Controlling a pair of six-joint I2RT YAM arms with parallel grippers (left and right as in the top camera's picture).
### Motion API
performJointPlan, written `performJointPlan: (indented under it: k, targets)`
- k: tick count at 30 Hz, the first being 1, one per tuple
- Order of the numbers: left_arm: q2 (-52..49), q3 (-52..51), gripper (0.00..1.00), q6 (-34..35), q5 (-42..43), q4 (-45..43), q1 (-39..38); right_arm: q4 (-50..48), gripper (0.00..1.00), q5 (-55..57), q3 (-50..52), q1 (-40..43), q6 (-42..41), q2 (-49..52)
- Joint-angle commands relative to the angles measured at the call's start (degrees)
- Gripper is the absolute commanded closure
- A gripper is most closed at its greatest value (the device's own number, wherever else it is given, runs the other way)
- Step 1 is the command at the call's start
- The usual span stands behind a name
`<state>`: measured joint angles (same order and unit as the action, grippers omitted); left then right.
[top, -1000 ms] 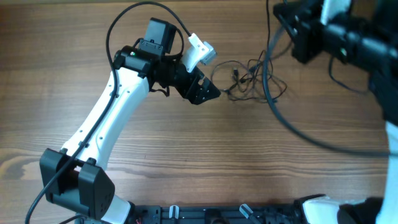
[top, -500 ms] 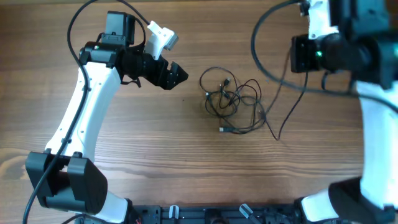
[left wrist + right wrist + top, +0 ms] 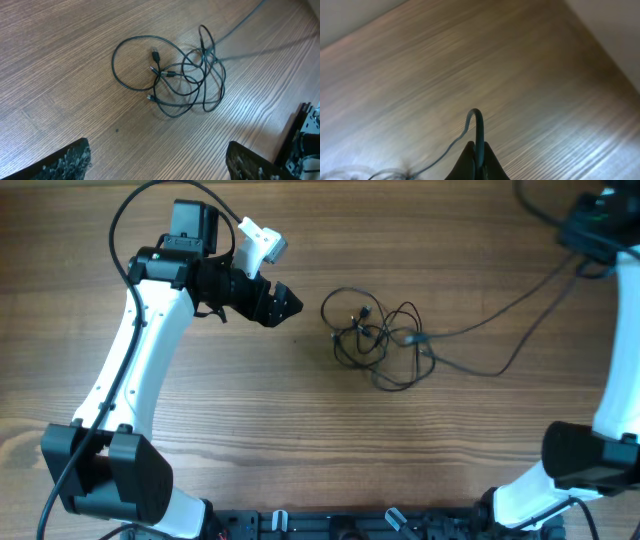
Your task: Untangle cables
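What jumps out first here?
A knot of thin black cables lies in the middle of the wooden table. One strand stretches away to the right gripper, pinched shut on it near the far right corner. The left gripper hovers open just left of the knot.

left end effector [image 3: 283,302] hangs wide open, pointing rightward, while right end effector [image 3: 476,159] is pinched tight.
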<state>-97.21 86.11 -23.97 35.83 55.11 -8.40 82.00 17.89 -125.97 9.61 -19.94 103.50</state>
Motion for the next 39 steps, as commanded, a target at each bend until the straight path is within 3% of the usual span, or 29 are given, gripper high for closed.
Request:
performJointPlan:
  k: [1, 9, 16, 25, 30, 33, 39]
  targets:
    - [-0.28, 0.04, 0.12, -1.14, 0.76, 0.02, 0.26, 0.13, 0.96, -0.79, -2.14, 11.43, -2.84, -0.66]
    - [-0.28, 0.04, 0.11, -0.7, 3.28, 0.02, 0.26, 0.33, 0.96, -7.85, -5.51, 33.9, -4.26, -5.99]
    - [-0.28, 0.04, 0.11, -1.36, 4.83, -0.11, 0.26, 0.09, 0.96, -3.69, -5.27, 37.79, -14.73, -2.27]
    - [-0.28, 0.02, 0.12, -1.11, 4.87, 0.04, 0.26, -0.96, 0.96, 4.79, -4.79, 38.91, -16.24, 6.16]
    - [-0.28, 0.02, 0.12, 0.44, 5.81, 0.09, 0.26, 0.15, 0.96, 5.09, -4.7, 43.45, -17.16, 11.85]
    - [-0.28, 0.02, 0.12, 0.42, 7.89, 0.02, 0.26, -1.03, 0.96, 5.03, 0.39, 46.73, -17.79, 14.08]
    - [-0.28, 0.02, 0.12, 0.44, 8.79, -0.02, 0.26, -12.96, 0.96, 3.08, 18.4, 47.36, -17.29, 14.47]
